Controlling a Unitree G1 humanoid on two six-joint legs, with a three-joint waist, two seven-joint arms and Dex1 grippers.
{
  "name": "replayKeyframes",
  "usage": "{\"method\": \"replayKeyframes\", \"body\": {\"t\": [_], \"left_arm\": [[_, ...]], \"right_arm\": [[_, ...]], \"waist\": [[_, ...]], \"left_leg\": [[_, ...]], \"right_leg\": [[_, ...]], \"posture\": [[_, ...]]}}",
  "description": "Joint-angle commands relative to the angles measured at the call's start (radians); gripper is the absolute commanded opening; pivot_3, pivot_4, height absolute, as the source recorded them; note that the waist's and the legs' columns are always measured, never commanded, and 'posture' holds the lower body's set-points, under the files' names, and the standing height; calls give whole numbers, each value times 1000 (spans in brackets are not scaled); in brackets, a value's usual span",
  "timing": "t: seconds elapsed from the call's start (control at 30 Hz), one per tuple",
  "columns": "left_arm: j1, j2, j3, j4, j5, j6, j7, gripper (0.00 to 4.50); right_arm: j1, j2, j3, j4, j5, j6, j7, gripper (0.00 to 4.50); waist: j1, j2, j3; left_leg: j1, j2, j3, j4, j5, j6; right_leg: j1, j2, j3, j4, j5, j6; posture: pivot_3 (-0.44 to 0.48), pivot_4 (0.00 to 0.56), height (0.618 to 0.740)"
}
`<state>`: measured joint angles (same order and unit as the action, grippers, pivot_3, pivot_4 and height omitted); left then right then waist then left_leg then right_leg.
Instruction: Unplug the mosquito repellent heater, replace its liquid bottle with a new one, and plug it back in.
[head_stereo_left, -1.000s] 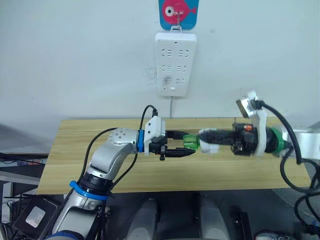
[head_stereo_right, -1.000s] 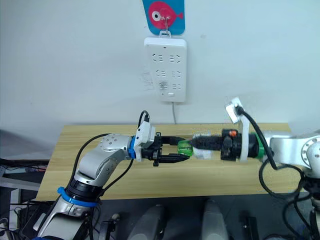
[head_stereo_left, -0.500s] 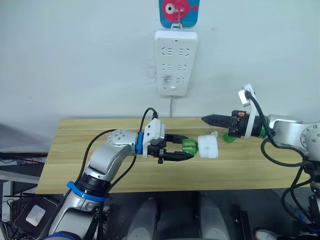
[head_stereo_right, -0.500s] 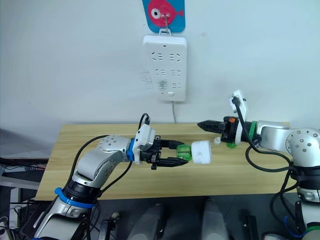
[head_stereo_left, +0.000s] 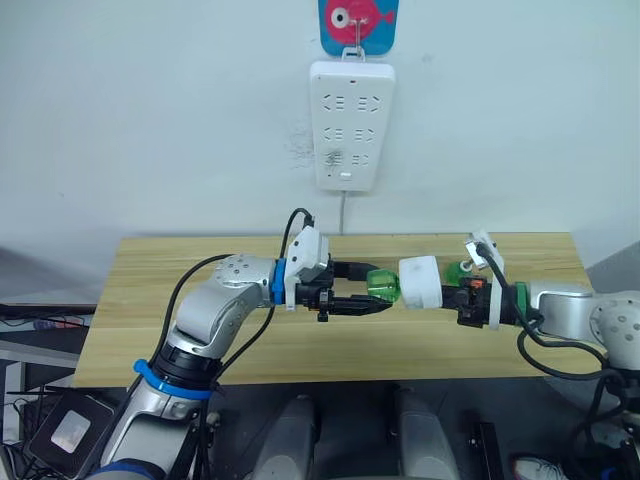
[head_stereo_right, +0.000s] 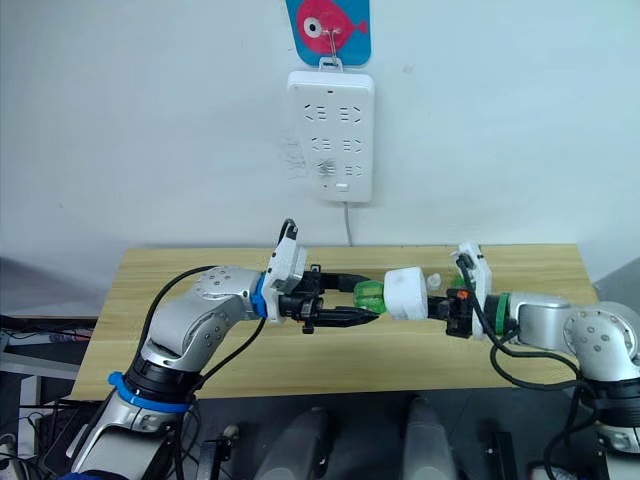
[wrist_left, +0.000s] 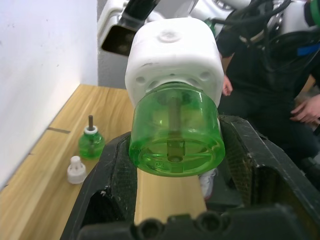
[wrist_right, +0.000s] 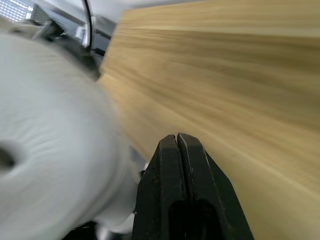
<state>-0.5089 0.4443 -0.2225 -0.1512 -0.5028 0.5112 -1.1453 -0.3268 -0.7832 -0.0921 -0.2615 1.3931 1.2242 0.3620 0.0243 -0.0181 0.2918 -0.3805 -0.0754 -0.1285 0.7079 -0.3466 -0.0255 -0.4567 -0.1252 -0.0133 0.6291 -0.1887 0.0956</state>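
My left gripper (head_stereo_left: 378, 290) is shut on a green liquid bottle (wrist_left: 175, 131) and holds it level above the table. The bottle's neck sits in the white mosquito repellent heater (head_stereo_left: 420, 282), which hangs off the bottle's right end. My right gripper (head_stereo_left: 447, 296) is shut with nothing in it, its fingertips (wrist_right: 177, 145) under the heater; I cannot tell if they touch. Another green bottle (wrist_left: 91, 145) stands upright on the table behind my right gripper, next to a small white cap (wrist_left: 76, 170).
A tall white power strip (head_stereo_left: 346, 125) hangs on the wall above the wooden table (head_stereo_left: 180, 340), its cord dropping behind the table. A person (wrist_left: 270, 100) sits beyond the table's right end.
The right gripper, clear of the heater one second ago, stayed shut and has now come down under the heater. The left gripper kept hold of the bottle.
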Motion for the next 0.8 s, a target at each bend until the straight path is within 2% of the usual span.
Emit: {"method": "replayKeyframes", "body": {"t": [0.03,0.27,0.4,0.63,0.8], "left_arm": [[4,-6,-16,16,47,-42,26,2330],[-20,-1,-44,74,107,-90,26,2330],[-17,-4,-50,72,111,-86,17,2330],[-11,-5,-37,50,85,-57,3,2330],[-20,13,-36,92,124,-106,-10,2330]], "right_arm": [[10,-25,-42,-99,156,37,21,35],[26,-85,-18,-140,387,15,-36,35],[12,-102,15,-139,450,-16,-81,35],[46,-141,19,-151,340,-24,-49,35],[37,-235,-1,-199,130,-30,151,35]], "waist": [[0,0,0],[1,0,0],[0,0,0],[1,0,0],[0,0,0]], "left_leg": [[0,0,0,0,0,0],[0,0,0,1,0,0],[0,0,0,2,0,0],[-2,-1,-1,3,0,0],[-2,0,-1,3,0,0]], "right_leg": [[0,0,0,0,0,0],[1,0,0,0,1,1],[1,0,0,0,1,1],[1,0,-1,0,1,1],[1,0,-1,0,1,1]], "posture": [[78,266,740],[72,269,740],[71,276,740],[69,283,740],[59,289,740]]}}
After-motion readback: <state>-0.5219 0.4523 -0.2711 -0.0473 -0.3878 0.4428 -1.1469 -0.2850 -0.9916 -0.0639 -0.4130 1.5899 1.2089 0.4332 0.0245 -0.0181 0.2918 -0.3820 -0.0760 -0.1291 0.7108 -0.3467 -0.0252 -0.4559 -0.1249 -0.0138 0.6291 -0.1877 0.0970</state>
